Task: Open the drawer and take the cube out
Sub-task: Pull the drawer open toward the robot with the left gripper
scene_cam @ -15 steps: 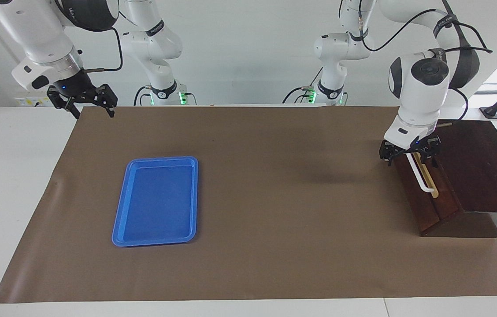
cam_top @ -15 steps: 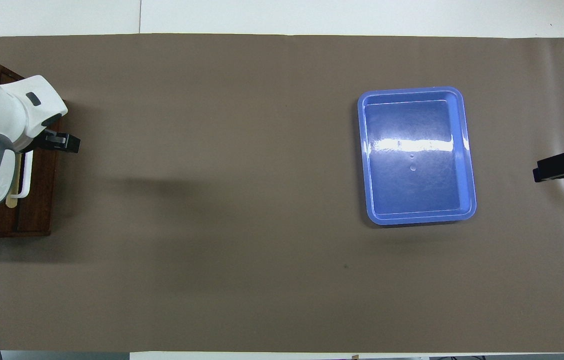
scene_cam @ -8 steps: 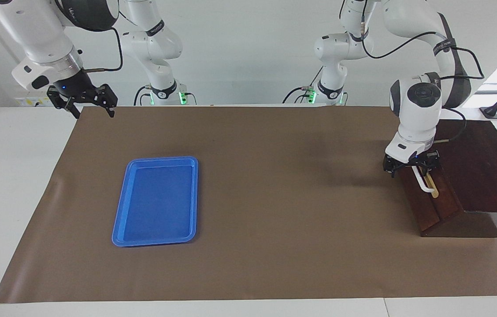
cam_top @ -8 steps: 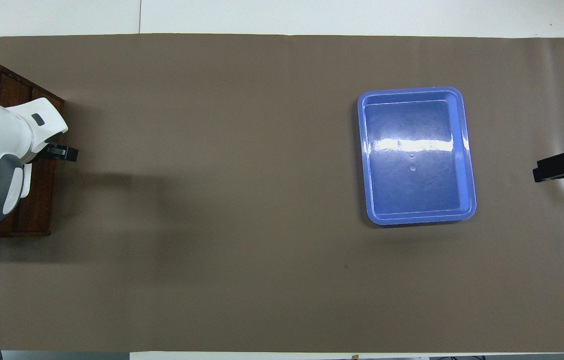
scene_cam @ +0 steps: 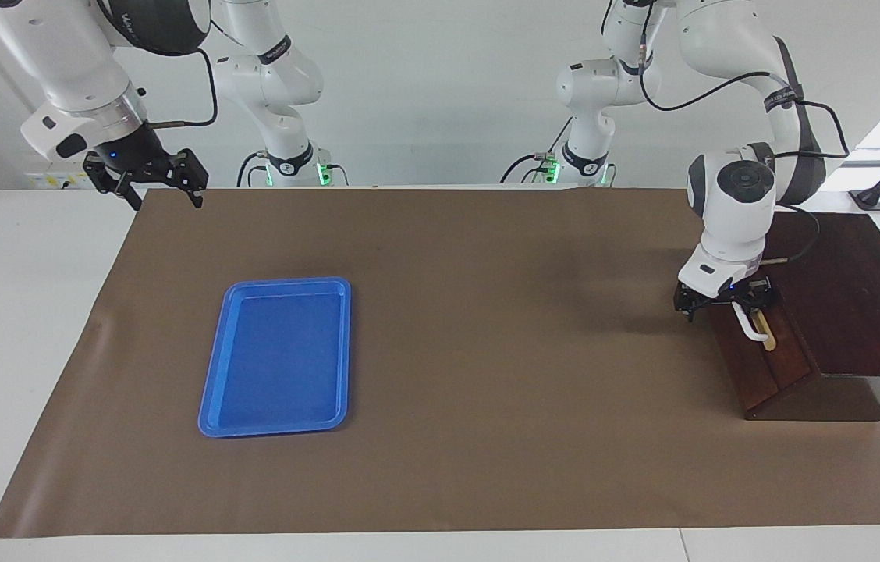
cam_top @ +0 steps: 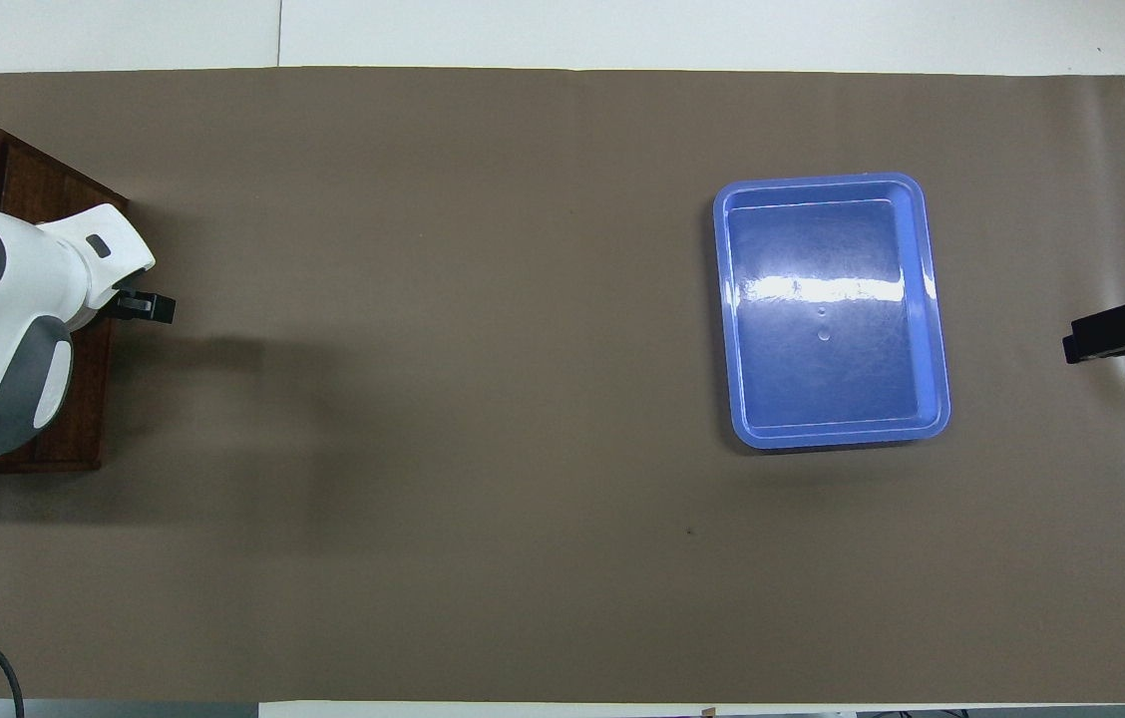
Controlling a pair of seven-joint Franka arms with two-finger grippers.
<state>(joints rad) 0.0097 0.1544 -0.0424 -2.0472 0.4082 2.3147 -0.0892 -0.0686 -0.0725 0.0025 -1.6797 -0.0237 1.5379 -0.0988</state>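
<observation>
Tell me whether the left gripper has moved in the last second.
Yes. The left gripper has come down along the drawer front, covering more of the white handle, open.

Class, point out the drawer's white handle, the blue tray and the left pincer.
white handle [scene_cam: 752,331], facing view, on its exposed end.
blue tray [scene_cam: 210,400], facing view, on its rim.
left pincer [scene_cam: 723,301], facing view, between its fingertips.

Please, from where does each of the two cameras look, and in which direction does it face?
Facing view: high across the table, looking toward the robots; both arms show in part, left gripper at the drawer handle, right gripper waiting above the mat's corner.
Overhead view: high above the robots' end, looking forward and steeply down; the left arm's wrist and the right gripper's tip show.
Shared: drawer, blue tray, brown mat.
</observation>
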